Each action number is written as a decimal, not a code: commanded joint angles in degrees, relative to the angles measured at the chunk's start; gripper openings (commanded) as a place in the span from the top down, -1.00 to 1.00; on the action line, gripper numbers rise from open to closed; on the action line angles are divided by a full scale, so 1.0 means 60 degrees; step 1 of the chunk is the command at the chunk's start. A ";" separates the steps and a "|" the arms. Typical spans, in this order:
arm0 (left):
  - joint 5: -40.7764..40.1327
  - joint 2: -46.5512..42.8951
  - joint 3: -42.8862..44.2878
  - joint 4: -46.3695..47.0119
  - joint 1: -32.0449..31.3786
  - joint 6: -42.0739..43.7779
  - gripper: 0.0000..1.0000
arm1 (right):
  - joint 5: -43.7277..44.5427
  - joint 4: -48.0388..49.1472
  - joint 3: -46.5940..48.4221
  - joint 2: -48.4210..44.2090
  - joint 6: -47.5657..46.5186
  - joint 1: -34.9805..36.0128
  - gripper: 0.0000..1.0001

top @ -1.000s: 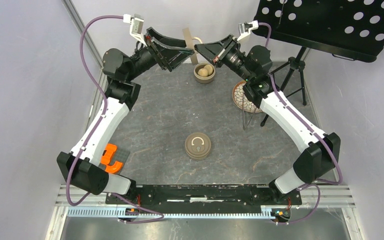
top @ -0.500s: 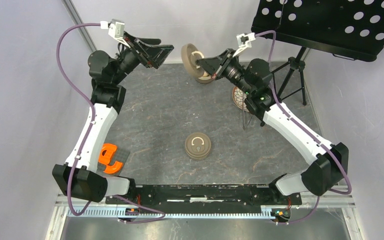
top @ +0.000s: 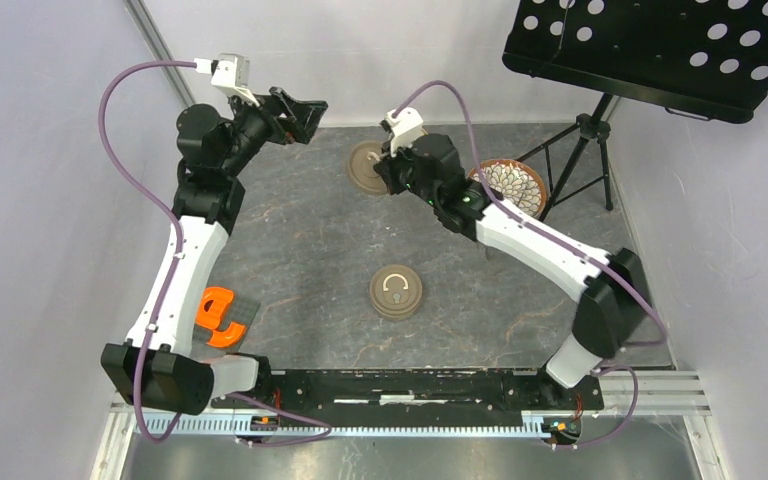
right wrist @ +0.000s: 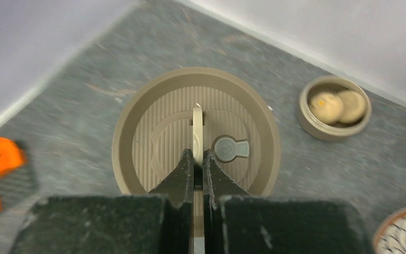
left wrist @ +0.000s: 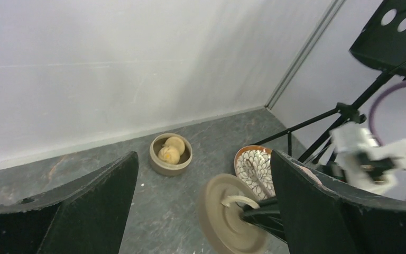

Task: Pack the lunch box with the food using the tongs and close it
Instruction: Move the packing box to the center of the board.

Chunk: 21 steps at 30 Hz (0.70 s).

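My right gripper [right wrist: 198, 153] is shut on the thin loop handle [right wrist: 197, 124] of a round tan lunch box lid [right wrist: 195, 132]. It holds the lid [top: 367, 168] above the table at back centre, and the lid [left wrist: 232, 217] looks blurred and tilted in the left wrist view. The open tan lunch box bowl [left wrist: 171, 165] holds two pale bun pieces of food [left wrist: 169, 151], also seen as food [right wrist: 338, 105] beyond the lid. Tongs [left wrist: 258, 172] lie on the patterned plate [top: 508, 185]. My left gripper [top: 295, 115] hangs open and empty at back left, its jaws spread wide [left wrist: 203, 159].
A second round tan piece with a loop handle [top: 396, 291] sits mid-table. An orange plastic object [top: 222, 315] lies on a dark pad at the left. A black stand's tripod [top: 585, 130] is at the back right. Walls close in at the back and left.
My left gripper opened a little wider and drew back to the left. The right arm swung left and lower with the lid, uncovering the plate.
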 commanded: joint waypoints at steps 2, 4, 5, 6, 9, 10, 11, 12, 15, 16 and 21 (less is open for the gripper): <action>-0.0367 -0.0437 -0.0145 -0.0360 0.0053 0.0989 -0.99 | 0.1338 -0.0963 0.1196 0.1241 -0.2038 -0.0095 1.00; -0.0354 -0.0485 -0.0220 -0.0381 0.0053 0.1060 -0.99 | 0.1422 -0.0799 0.1370 0.1603 -0.2318 -0.0211 1.00; -0.0344 -0.0500 -0.0243 -0.0401 0.0060 0.1104 -0.99 | 0.1432 -0.0707 0.1476 0.1816 -0.2381 -0.0278 1.00; -0.0352 -0.0502 -0.0280 -0.0402 0.0068 0.1146 -0.99 | 0.1426 -0.0621 0.1575 0.2038 -0.2399 -0.0392 1.00; -0.0386 -0.0543 -0.0331 -0.0615 0.0068 0.1275 -0.99 | 0.1382 -0.0551 0.2070 0.2687 -0.2372 -0.0798 1.00; -0.0406 -0.0577 -0.0365 -0.0658 0.0068 0.1322 -0.99 | 0.1339 -0.0502 0.2298 0.2917 -0.2388 -0.0936 1.00; -0.0410 -0.0617 -0.0422 -0.0651 0.0068 0.1367 -0.99 | 0.1308 -0.0454 0.2489 0.3145 -0.2381 -0.1094 1.00; -0.0424 -0.0636 -0.0468 -0.0651 0.0082 0.1365 -0.99 | 0.1242 -0.0385 0.2648 0.3316 -0.2327 -0.1239 1.00; -0.0447 -0.0697 -0.0615 -0.0626 0.0082 0.1332 -0.99 | 0.0923 -0.0304 0.3218 0.3909 -0.2179 -0.1666 1.00; -0.0454 -0.0714 -0.0659 -0.0615 0.0083 0.1315 -0.99 | 0.0626 -0.0023 0.3225 0.4051 -0.2031 -0.1857 1.00; -0.0531 -0.0741 -0.0825 -0.0556 0.0105 0.1292 -0.99 | 0.0318 0.0077 0.4115 0.4981 -0.1921 -0.2501 1.00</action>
